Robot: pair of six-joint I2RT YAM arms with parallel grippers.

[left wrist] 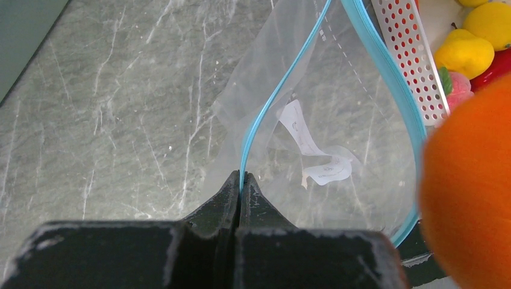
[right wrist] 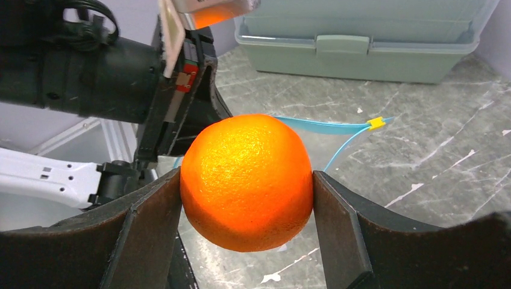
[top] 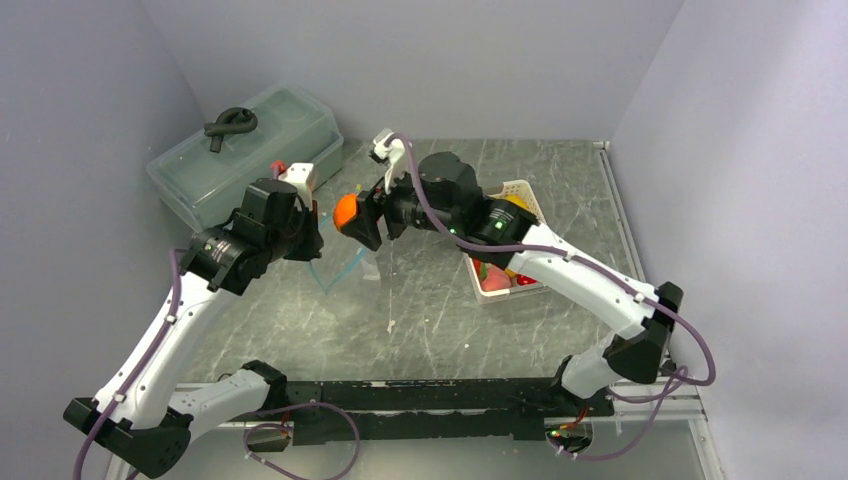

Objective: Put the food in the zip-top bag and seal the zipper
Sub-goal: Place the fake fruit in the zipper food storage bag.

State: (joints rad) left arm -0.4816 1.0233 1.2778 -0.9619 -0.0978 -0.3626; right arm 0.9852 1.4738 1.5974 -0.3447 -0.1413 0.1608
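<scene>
My right gripper (top: 350,214) (right wrist: 246,176) is shut on an orange (top: 346,211) (right wrist: 247,180), held in the air just right of the left gripper. The orange (left wrist: 470,180) also fills the right edge of the left wrist view, at the bag's open mouth. My left gripper (top: 312,236) (left wrist: 242,176) is shut on the teal-blue zipper (left wrist: 265,114) (right wrist: 319,125) of the clear zip-top bag (left wrist: 337,120) (top: 345,265), holding one lip up. A paper slip lies inside the bag. More food (top: 497,277) (left wrist: 464,51), yellow, red and pink pieces, sits in the white basket.
The white latticed basket (top: 520,187) (left wrist: 410,54) stands right of the bag, under the right arm. A large translucent lidded box (top: 250,150) (right wrist: 361,42) sits at the back left with a black looped object (top: 230,124) on its lid. Walls close off three sides.
</scene>
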